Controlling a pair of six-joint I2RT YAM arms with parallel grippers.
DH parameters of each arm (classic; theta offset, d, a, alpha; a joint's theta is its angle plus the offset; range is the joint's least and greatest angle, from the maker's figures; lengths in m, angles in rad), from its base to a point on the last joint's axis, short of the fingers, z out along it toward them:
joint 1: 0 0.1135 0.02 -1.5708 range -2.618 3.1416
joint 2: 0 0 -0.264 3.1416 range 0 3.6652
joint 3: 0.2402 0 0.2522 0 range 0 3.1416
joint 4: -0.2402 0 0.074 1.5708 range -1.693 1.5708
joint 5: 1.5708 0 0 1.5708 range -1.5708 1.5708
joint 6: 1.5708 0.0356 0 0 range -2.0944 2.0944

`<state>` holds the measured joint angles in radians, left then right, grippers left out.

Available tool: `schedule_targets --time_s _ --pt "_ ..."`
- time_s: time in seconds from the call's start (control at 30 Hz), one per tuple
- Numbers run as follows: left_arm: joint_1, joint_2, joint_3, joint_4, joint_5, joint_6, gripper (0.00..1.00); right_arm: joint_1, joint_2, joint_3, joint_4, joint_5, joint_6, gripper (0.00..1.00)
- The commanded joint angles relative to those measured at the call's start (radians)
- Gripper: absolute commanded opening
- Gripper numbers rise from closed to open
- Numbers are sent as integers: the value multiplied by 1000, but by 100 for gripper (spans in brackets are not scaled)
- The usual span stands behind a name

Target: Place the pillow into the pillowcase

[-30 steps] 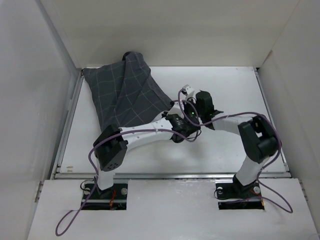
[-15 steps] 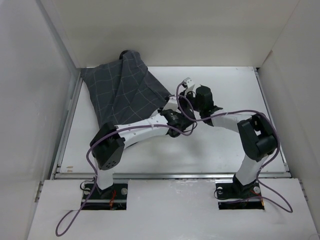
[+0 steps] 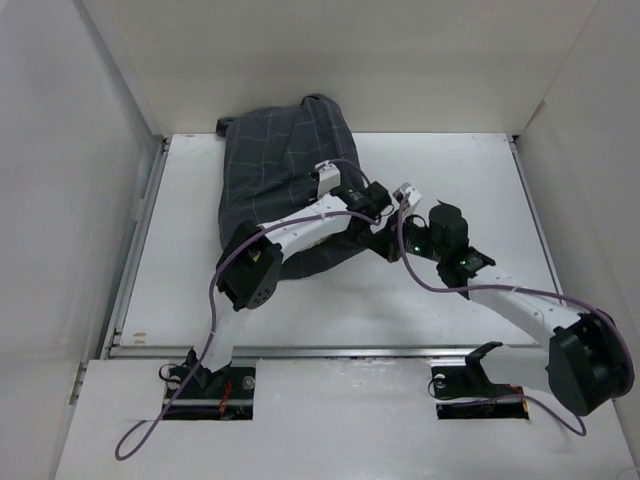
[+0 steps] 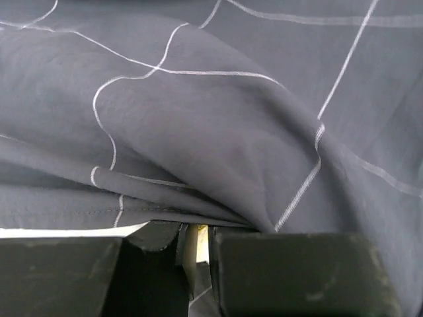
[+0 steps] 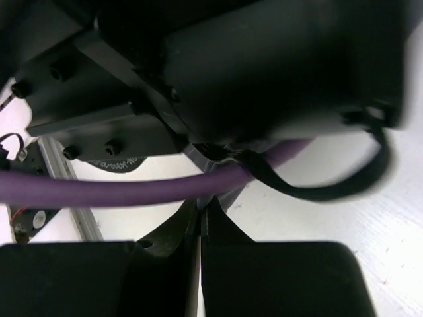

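Note:
The dark grid-patterned pillowcase (image 3: 280, 170) lies bunched and plump at the back of the table. In the left wrist view its folds (image 4: 218, 119) fill the picture. My left gripper (image 3: 372, 212) is at its right edge, and in its own view my left gripper (image 4: 196, 232) is shut on the fabric. A thin yellow sliver of the pillow (image 4: 197, 239) shows between the jaws. From above the pillow is hidden. My right gripper (image 3: 385, 240) is just below the left wrist. In the right wrist view my right gripper (image 5: 205, 208) is shut, with a small grey scrap at its tips.
The white table (image 3: 450, 170) is boxed in by white walls on the left, back and right. The left arm's black wrist (image 5: 264, 66) and its purple cable (image 5: 132, 188) hang right in front of the right gripper. The right elbow (image 3: 585, 365) sits low at the near right.
The pillowcase has moved right from the back left corner and bunched up. The left arm went with it. The right gripper has closed, and the right elbow has dropped to the near right.

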<state>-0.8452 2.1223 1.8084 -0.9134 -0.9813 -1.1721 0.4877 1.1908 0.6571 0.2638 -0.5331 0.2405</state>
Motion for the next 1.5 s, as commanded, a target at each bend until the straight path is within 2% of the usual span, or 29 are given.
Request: schedule_targets --time_s 0.0,0.07,0.1,0.17,0.2,0.23,0.3,0.37,0.4,0.47,0.5,0.6,0.63,0.7,0.73,0.77,0.8,0.9,0.93,0.97,1.03,1.07,1.1,1.2,1.3,1.33,1.37,1.47 --pt "49 63 137 -105 -135 -314 0 43 -33 5 -104 -232 51 0" --pt "32 64 137 -105 -135 -314 0 43 24 22 -121 -220 36 0" --pt "9 64 120 -105 -135 -314 9 43 45 33 -139 -209 25 0" --pt "-20 50 85 -114 -126 -299 41 43 93 58 -196 -136 14 0" --pt "-52 13 24 -114 -116 -282 60 43 108 58 -210 -124 2 0" --pt "-72 -8 -9 -114 -115 -267 87 34 122 67 -219 -96 2 0" --pt "-135 -85 -116 -160 -73 -267 99 34 157 67 -231 -70 -9 0" --pt "-179 -143 -191 -160 -24 -230 99 22 167 81 -245 -58 -9 0" --pt "-201 -172 -231 -142 36 -149 99 22 180 81 -245 -42 -9 0" --pt "-265 -254 -340 -75 113 -68 99 12 190 101 -259 -22 -21 0" --pt "-284 -278 -369 -55 194 -34 99 3 190 101 -270 -7 -21 0" --pt "-351 -369 -452 46 300 141 91 -6 181 101 -281 47 -21 0" --pt "-367 -392 -471 74 370 178 83 -15 181 101 -293 47 -21 0" --pt "-399 -459 -520 134 441 236 73 -15 181 113 -314 47 -46 0" --pt "-399 -482 -535 143 481 236 67 -15 181 113 -330 47 -55 3" --pt "-411 -528 -559 143 496 227 56 -15 167 113 -340 47 -64 12" --pt "-422 -553 -570 143 512 227 49 -15 149 113 -350 47 -64 16" --pt "-431 -671 -598 143 521 193 36 -15 92 104 -394 146 -78 16" --pt "-431 -705 -598 143 521 184 38 -15 79 95 -406 203 -87 16" --pt "-440 -741 -610 162 506 195 45 -15 67 95 -432 229 -87 18" --pt "-440 -855 -642 235 497 219 74 -15 37 95 -458 261 -87 25" --pt "-440 -892 -661 267 518 247 95 -15 24 95 -480 262 -87 30" --pt "-440 -957 -678 289 541 262 100 -15 -3 95 -480 262 -87 32" --pt "-440 -1038 -756 332 585 278 100 34 -69 85 -492 284 -87 37" --pt "-440 -1098 -810 312 586 232 95 109 -120 96 -492 416 -87 39" --pt "-440 -1108 -825 312 607 221 79 130 -120 96 -492 436 -87 41" --pt "-440 -1117 -862 312 607 221 71 147 -109 108 -501 467 -87 41" --pt "-440 -1139 -935 323 622 166 56 210 -62 128 -502 518 -99 41"
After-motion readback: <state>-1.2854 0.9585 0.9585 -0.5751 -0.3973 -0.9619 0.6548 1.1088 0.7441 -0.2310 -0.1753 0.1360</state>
